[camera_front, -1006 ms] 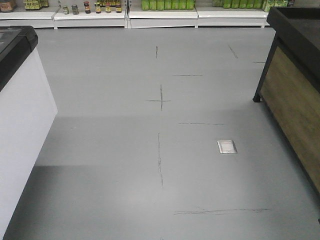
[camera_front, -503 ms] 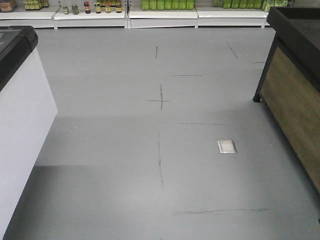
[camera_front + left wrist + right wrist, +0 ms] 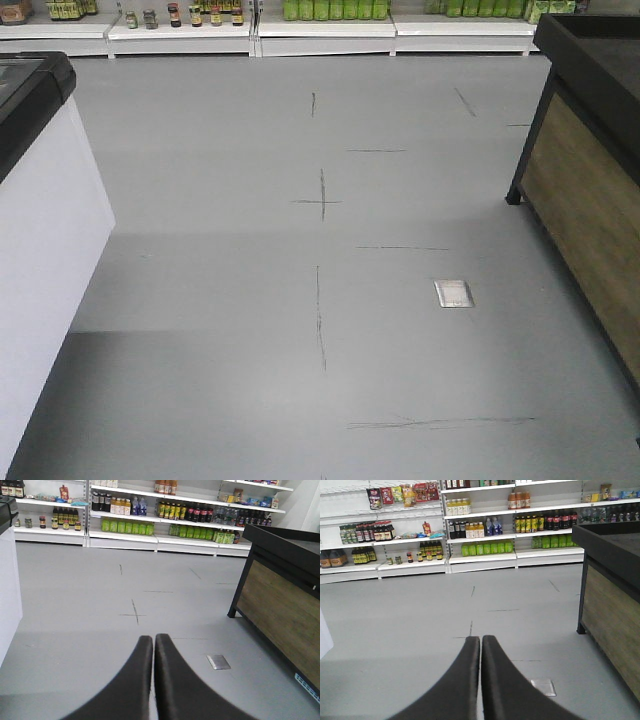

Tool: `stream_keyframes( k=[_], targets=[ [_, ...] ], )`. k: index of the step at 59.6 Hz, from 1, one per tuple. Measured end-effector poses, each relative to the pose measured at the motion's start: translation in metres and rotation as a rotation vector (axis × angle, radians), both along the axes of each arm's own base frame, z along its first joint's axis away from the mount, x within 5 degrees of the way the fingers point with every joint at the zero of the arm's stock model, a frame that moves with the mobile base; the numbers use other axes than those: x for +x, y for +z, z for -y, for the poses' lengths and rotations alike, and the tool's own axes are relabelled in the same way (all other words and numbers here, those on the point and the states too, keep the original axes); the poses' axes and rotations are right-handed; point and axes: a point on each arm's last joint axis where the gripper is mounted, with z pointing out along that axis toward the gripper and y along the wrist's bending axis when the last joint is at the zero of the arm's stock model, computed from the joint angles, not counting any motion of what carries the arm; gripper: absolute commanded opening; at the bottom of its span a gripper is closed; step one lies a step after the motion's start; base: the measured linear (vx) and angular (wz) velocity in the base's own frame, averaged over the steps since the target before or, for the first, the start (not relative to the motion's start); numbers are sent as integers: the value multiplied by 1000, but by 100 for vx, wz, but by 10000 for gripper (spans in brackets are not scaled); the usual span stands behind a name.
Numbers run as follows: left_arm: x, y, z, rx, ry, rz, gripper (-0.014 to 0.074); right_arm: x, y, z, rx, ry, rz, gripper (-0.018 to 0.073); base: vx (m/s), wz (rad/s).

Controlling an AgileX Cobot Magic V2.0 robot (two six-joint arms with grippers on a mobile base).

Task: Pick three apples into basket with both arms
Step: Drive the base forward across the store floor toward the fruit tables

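No apples and no basket appear in any view. My left gripper (image 3: pixel 153 639) is shut, its two black fingers pressed together with nothing between them, pointing out over the grey shop floor. In the right wrist view my right gripper (image 3: pixel 481 640) is likewise shut and holds nothing, aimed down the aisle. Neither arm shows in the front view.
A white chest freezer (image 3: pixel 45 240) stands at the left. A black-framed wooden display stand (image 3: pixel 590 190) is at the right. Stocked shelves (image 3: pixel 480 535) line the far wall. A small metal floor plate (image 3: pixel 453 293) lies in the grey floor (image 3: pixel 320 300).
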Motion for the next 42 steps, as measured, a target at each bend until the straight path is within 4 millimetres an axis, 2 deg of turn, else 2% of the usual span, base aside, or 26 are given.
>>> stream_keyframes(
  k=[42],
  targets=[
    [0, 0, 0, 0, 0, 0, -6, 0, 0, 0, 0, 0, 0, -5, 0, 0]
  ],
)
